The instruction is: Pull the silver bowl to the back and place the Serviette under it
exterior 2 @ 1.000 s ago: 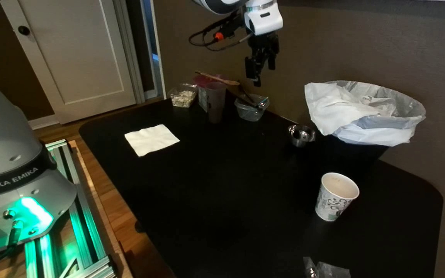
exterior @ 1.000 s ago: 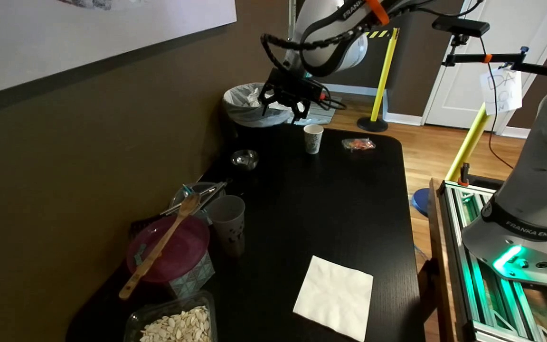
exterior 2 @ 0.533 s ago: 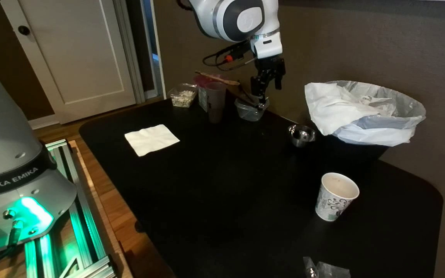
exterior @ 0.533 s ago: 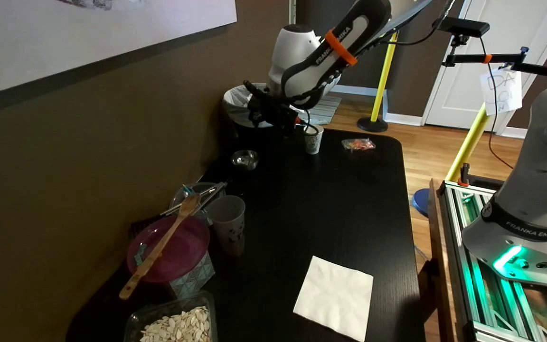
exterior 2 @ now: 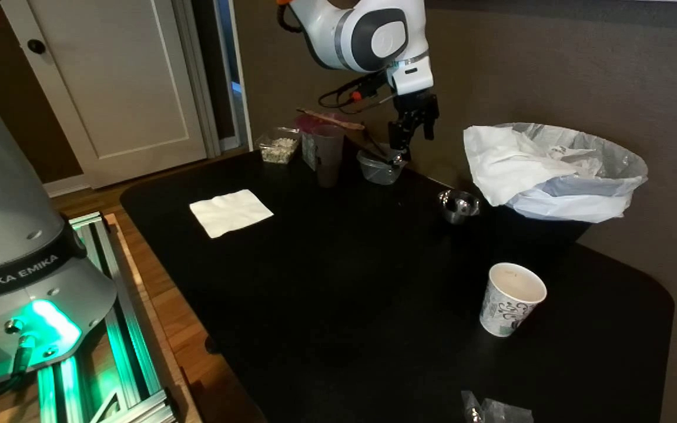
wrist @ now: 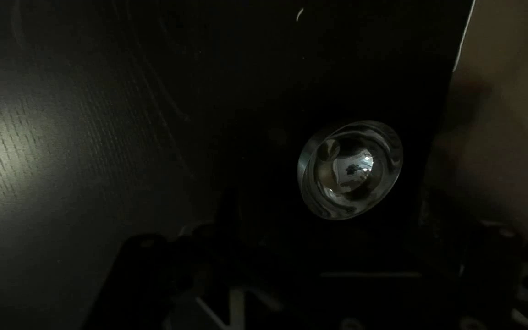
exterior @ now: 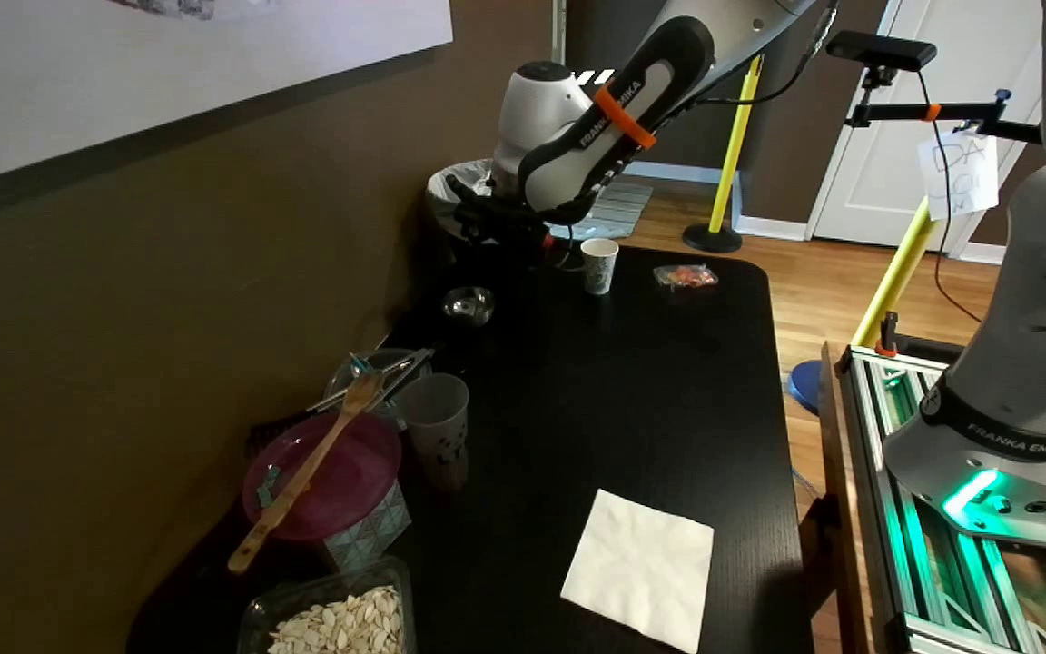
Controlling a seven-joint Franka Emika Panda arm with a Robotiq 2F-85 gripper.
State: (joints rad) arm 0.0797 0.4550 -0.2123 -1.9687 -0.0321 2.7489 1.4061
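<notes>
A hand hovering, a serviette lying flat, a silver bowl sitting upright

The brown wall is running alongside the black table in both exterior views. Over the table the Franka arm is bending down, its base glowing green. A lined bin is standing near the wall, just behind the silver bowl in an exterior view; its lower part is merging with the dark around it, leaving its footing unclear.

The hand is pointing downward above the wall side of the table — its fingers are standing well parted. In the wrist view it is showing very dark along the bottom, with the silver bowl appearing just past the tips.

The serviette, creamy and faintly creased, is lying on the table near the edge facing the base, well apart from the silver bowl.

By the wall, a pink dish is sitting on a patterned box, with a wooden utensil lying across the dish. Near them a clear container is holding pale seeds, and a clear tub is carrying slim implements. A tall translucent cup is standing just beside the dish; a paper cup is standing near the table's end.

The silver bowl is resting on the table near the wall — between the clear tub and the paper cup, apart from the hand. A clear packet is lying near the paper cup.
</notes>
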